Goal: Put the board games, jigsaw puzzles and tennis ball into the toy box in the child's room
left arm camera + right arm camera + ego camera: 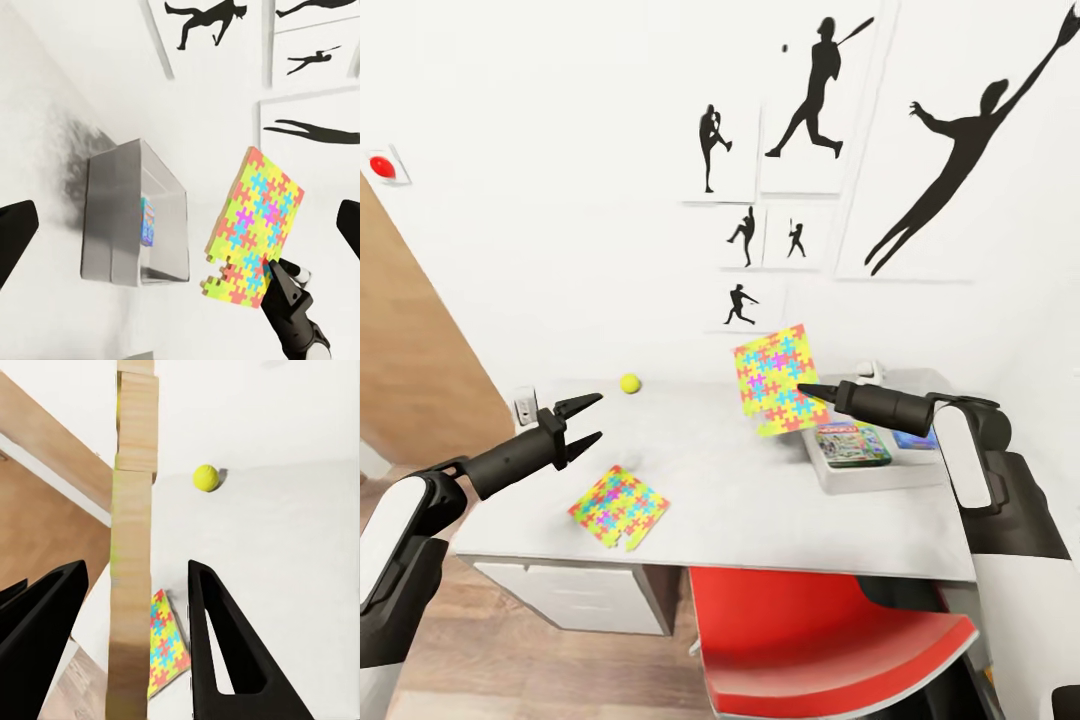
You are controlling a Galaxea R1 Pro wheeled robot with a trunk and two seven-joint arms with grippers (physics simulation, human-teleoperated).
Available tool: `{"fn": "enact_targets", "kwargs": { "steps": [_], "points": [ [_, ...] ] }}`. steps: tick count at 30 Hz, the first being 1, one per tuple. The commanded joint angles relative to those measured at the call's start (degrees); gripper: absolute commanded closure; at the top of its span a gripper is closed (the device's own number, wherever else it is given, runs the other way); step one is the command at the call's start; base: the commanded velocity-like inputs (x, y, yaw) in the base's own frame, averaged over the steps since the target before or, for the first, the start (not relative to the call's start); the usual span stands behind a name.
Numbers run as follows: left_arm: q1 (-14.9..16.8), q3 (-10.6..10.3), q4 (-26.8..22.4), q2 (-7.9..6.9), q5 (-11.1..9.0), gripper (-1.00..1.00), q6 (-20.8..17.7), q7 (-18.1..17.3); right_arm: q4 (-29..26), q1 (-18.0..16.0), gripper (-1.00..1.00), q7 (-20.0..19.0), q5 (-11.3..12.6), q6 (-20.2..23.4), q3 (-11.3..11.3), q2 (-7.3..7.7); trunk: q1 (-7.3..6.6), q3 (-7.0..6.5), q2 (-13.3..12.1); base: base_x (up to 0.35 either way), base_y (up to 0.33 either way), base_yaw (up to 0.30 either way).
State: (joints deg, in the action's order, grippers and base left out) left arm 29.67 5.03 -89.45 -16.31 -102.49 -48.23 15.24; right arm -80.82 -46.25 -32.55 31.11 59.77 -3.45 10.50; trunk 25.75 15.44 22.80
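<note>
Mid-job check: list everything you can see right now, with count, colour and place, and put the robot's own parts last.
Jigsaw puzzles: 2, multicolour; one flat on the table, one lifted in the air in the right hand, left of the toy box.
Tennis ball: 1, yellow-green; far side of the table.
Toy box: 1, light grey; right end of the table.
Board games: 2 showing inside the toy box; green-edged, blue.
Table: 1, light grey, drawers below.
Chair: 1, red; tucked under the table's near edge.
Silhouette pictures: 6, black on white; wall.
Left hand: 1, black; open above the table's left end.
Right hand: 1, black; shut on the lifted puzzle.
</note>
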Motion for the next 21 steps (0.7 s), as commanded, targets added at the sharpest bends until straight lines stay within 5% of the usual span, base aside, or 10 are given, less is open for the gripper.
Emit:
{"fn": "enact_targets", "kwargs": {
  "steps": [1,11,21],
  "points": [
    [0.04,0.08,-0.03,-0.01,-0.61,-1.0,-0.17,0.57,-0.02,-0.07,1.0,-0.49,-0.42,0.23,-0.05,-0.02,0.04,0.11,0.11,0.007,-0.012,-0.193],
    [-2.24,3.57,-0.19,0.11,-1.2,-1.0,-0.15,0.39,-0.87,-0.01,1.0,-0.49,-0.35,0.23,0.26,-0.04,0.04,0.11,0.11,0.098,-0.08,-0.103],
    [-2.75,4.26,-0.12,0.22,-1.35,-1.0,-0.12,0.32,-1.19,0.02,1.0,-0.49,-0.34,0.23,0.16,-0.04,0.04,0.11,0.11,0.148,-0.124,-0.004]
  ]
}}
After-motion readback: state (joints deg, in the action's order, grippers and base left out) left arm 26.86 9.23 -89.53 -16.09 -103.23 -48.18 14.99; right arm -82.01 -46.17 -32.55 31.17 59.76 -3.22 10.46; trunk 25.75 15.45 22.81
